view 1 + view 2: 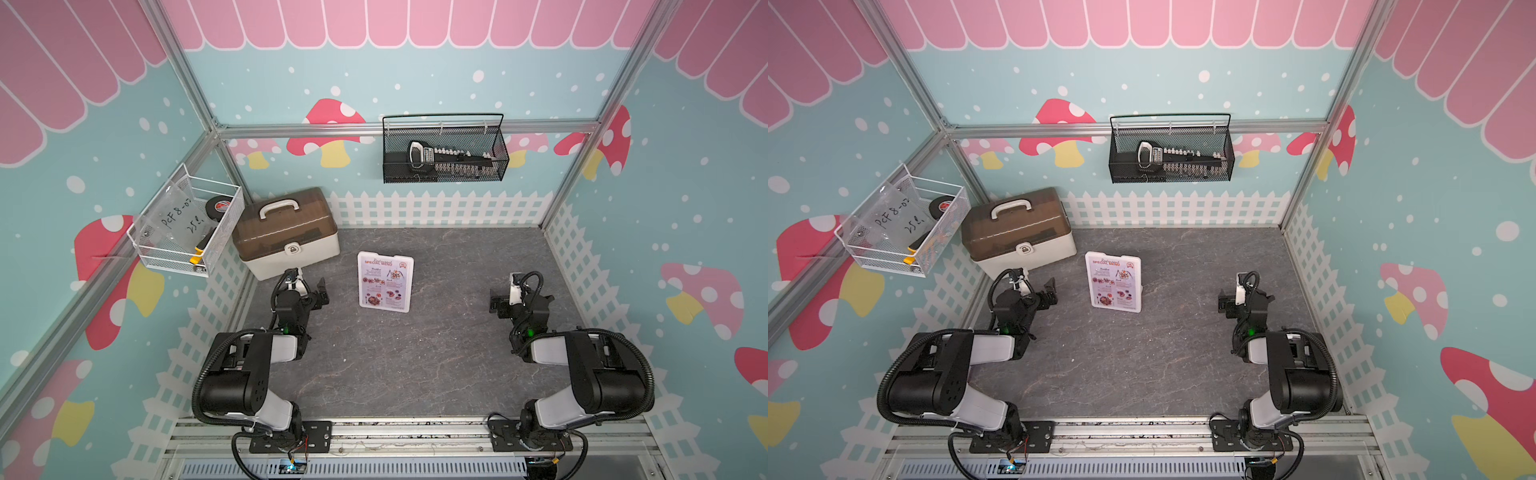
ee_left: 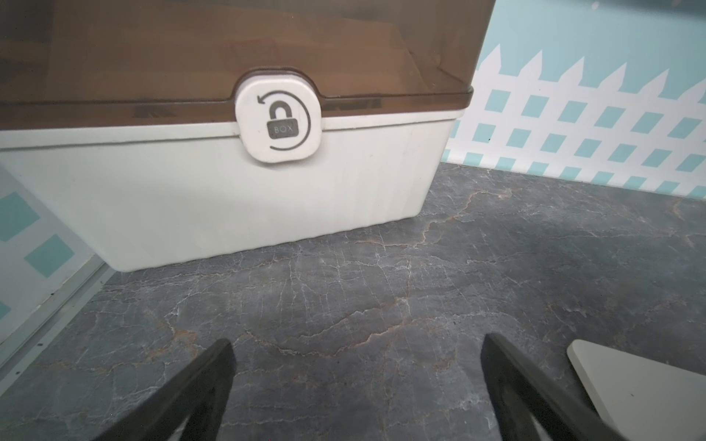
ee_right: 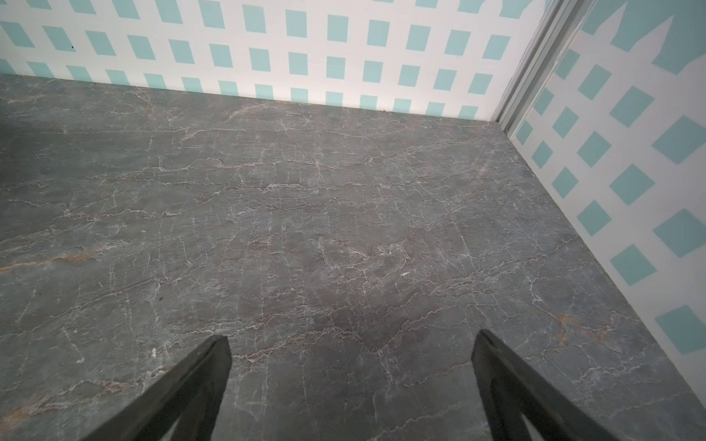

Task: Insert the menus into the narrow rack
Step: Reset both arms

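The menus show as one white sheet with a red heading and food photos, near the middle of the grey tabletop. It rests against the face of the narrow rack, a white rounded-corner holder whose border shows around the sheet. Whether the sheet is inside it or only on it I cannot tell. My left gripper is open and empty, left of the rack. A corner of the rack shows in the left wrist view. My right gripper is open and empty, to the right.
A white box with a brown lid stands at the back left, close in front of my left gripper. A white wire basket hangs on the left wall. A black mesh basket hangs on the back wall.
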Motion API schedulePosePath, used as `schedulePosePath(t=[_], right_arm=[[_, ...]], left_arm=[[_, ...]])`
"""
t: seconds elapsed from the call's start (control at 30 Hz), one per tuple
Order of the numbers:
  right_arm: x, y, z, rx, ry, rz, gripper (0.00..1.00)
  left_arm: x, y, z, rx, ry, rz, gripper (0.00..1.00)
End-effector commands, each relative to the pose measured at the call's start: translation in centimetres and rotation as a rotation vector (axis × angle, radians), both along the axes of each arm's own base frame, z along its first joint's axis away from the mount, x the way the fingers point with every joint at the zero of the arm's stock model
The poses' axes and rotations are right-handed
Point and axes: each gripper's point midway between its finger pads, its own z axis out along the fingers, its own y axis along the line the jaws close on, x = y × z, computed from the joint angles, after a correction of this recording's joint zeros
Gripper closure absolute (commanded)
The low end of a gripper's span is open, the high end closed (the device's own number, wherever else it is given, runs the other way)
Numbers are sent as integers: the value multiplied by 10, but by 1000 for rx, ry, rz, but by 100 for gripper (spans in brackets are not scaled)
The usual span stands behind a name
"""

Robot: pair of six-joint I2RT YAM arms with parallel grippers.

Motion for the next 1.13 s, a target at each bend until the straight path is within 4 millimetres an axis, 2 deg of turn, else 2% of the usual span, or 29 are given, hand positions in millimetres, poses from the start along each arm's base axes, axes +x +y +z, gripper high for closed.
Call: schedulePosePath(t=[0.0,1.1], right_arm=[[2,-2,4,-16,-15,2,0],[4,2,3,-31,-6,8,0]], left_arm=[[0,1,0,34,8,-1,1],[0,1,0,37,4,2,1]])
